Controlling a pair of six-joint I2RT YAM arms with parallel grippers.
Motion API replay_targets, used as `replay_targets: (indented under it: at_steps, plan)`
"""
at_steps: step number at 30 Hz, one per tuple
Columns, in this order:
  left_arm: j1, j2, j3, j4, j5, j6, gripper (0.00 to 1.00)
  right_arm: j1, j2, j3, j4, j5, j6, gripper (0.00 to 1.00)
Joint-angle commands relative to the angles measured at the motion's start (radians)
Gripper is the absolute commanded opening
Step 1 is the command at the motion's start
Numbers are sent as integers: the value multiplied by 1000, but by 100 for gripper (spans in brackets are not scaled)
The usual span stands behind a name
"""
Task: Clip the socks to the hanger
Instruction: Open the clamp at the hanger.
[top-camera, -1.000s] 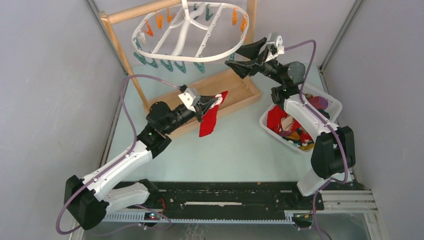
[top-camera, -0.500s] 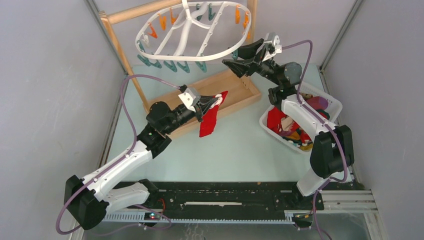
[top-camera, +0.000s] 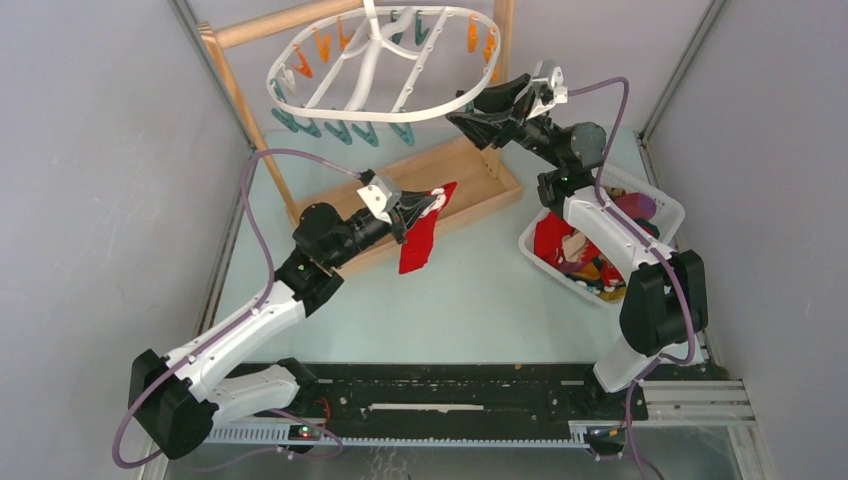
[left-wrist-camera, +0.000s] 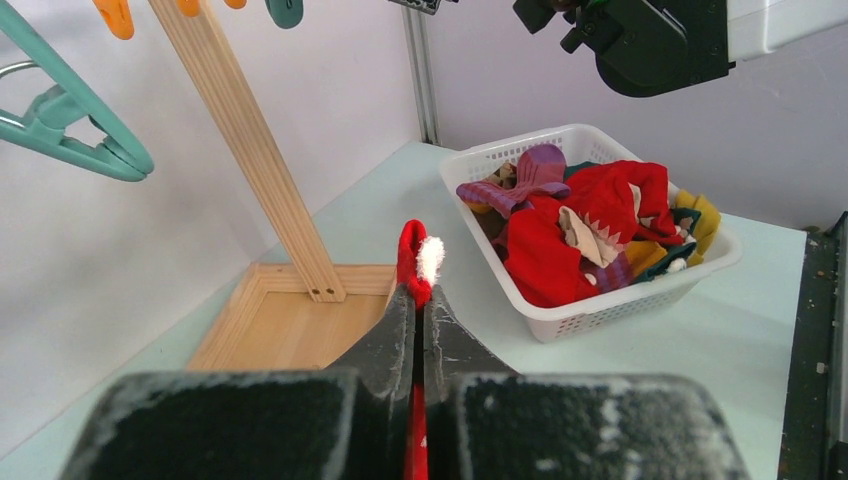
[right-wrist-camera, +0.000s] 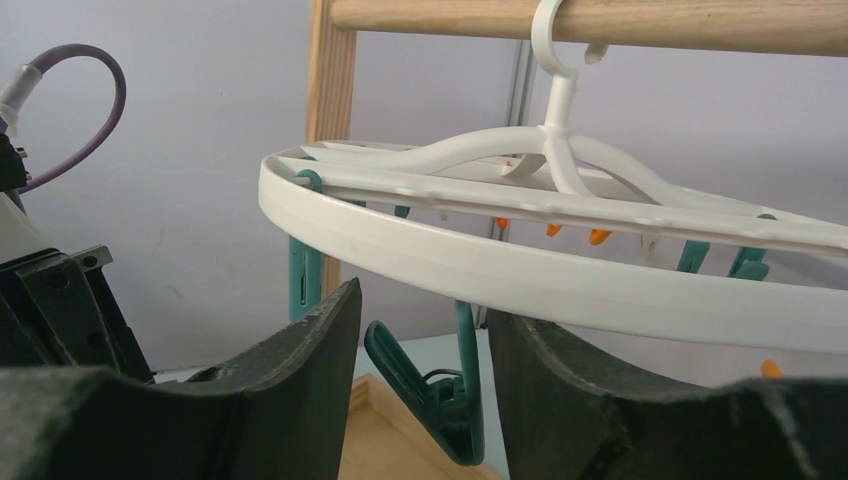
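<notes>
The white oval hanger (top-camera: 440, 108) hangs by its hook from the wooden stand's bar, with orange and teal clothespins round its rim. My right gripper (top-camera: 468, 108) is open at the hanger's right rim (right-wrist-camera: 500, 265). Its jaws stand on either side of a dangling teal clothespin (right-wrist-camera: 440, 385), with gaps showing on both sides. My left gripper (top-camera: 432, 203) is shut on a red sock (top-camera: 420, 240), which hangs below it over the tray's front edge. The sock's white-tipped end (left-wrist-camera: 412, 255) pokes out past the fingertips. More socks (top-camera: 580, 255) lie piled in the basket.
A white plastic basket (top-camera: 655, 205) stands at the right, beside the right arm. The wooden stand's tray base (top-camera: 470, 175) sits under the hanger, and its upright post (left-wrist-camera: 250, 150) rises just left of my left gripper. Grey walls enclose both sides.
The right gripper's jaws have narrowed around the teal clothespin. The hanger has swung and shifted slightly. The left arm and its sock have not moved.
</notes>
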Motion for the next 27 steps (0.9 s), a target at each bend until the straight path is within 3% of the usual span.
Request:
replay_targets:
  at_steps: [1, 7, 13, 21, 27]
  plan:
    - [-3, 1, 68, 53, 15, -3, 0, 0, 2, 39, 32, 8, 24, 53]
    - [-3, 4, 72, 60, 1, -5, 0, -2, -6, 39, 26, 1, 51, 33]
    - [2, 31, 101, 103, 23, -50, 0, -4, -26, 40, -17, -14, 121, 27]
    - [65, 96, 120, 271, 139, -245, 0, -9, -61, 44, -81, -36, 248, 24]
    - [99, 117, 132, 289, 170, -296, 0, 4, -64, 51, -80, -32, 286, 20]
